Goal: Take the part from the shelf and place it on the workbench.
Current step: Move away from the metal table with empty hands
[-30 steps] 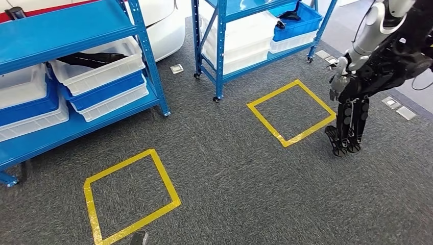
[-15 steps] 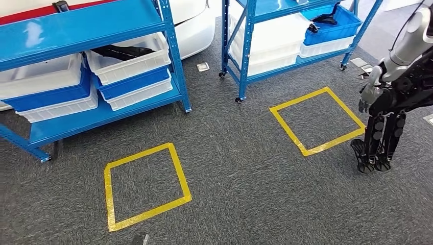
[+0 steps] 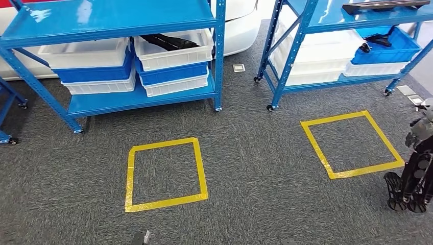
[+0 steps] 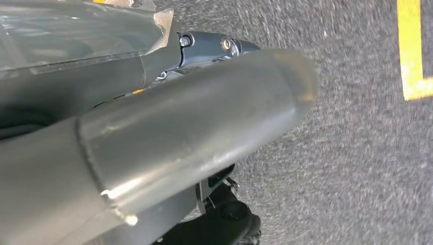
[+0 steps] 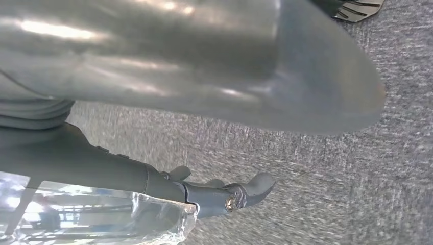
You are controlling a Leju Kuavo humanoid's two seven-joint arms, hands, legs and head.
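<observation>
Grey carpet [image 3: 245, 153], 2 yellow tape squares [image 3: 164, 174] | blue shelves [image 3: 117, 56] | both hands' fingers: cannot tell

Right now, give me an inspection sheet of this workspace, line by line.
Surface: grey carpet floor with two yellow tape squares, one near the middle, one to the right.
Job's things: a long black part lies in a white bin on the left blue shelf; another dark part sits on top of the right blue shelf.
Clutter: stacked white and blue bins on both shelves.
Hands: left hand and right hand hang over the carpet, holding nothing; fingers' spread unclear.
Cables: nothing seen.
Surroundings: another humanoid robot at the right edge; floor plates by the shelves.
</observation>
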